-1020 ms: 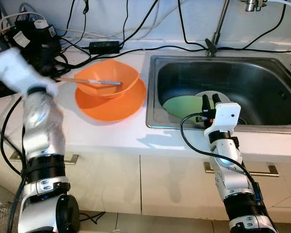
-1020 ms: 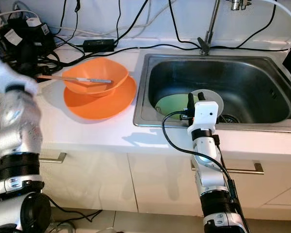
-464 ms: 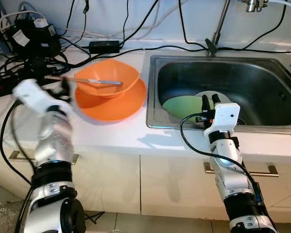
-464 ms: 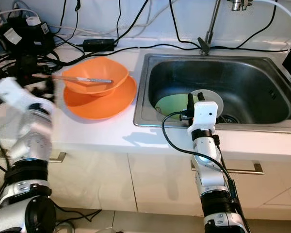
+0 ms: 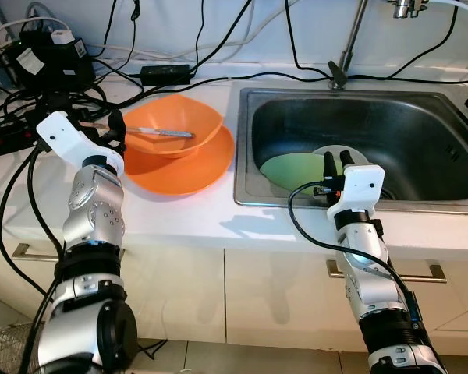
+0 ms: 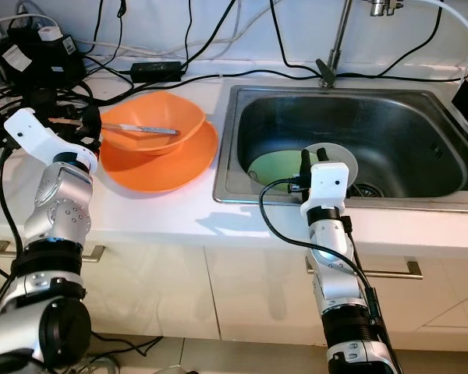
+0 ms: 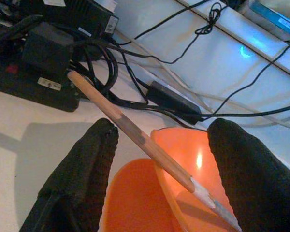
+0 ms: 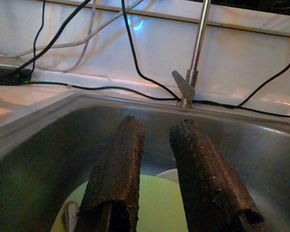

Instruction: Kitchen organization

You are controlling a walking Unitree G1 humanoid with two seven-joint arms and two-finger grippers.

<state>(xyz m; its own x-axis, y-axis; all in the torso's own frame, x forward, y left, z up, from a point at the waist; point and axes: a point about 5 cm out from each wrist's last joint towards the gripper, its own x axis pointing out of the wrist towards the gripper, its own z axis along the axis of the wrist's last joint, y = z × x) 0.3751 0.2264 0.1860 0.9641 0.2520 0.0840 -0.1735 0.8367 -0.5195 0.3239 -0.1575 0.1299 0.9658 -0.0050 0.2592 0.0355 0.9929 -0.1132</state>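
Far left of white worktop [image 5: 179,214]: black power adapters and tangled cables [image 5: 39,62]. Left hand [image 7: 157,164]: fingers spread open either side of wooden handle of utensil [image 5: 152,132], not touching it. Utensil lies across orange bowl [image 5: 175,123], handle overhanging left rim. Bowl sits on orange plate [image 5: 183,167]. Steel sink [image 5: 374,101] right of plate; green plate [image 5: 296,170] lies inside. Right hand [image 5: 336,162]: at front sink rim above green plate, fingers slightly apart, gripping nothing.
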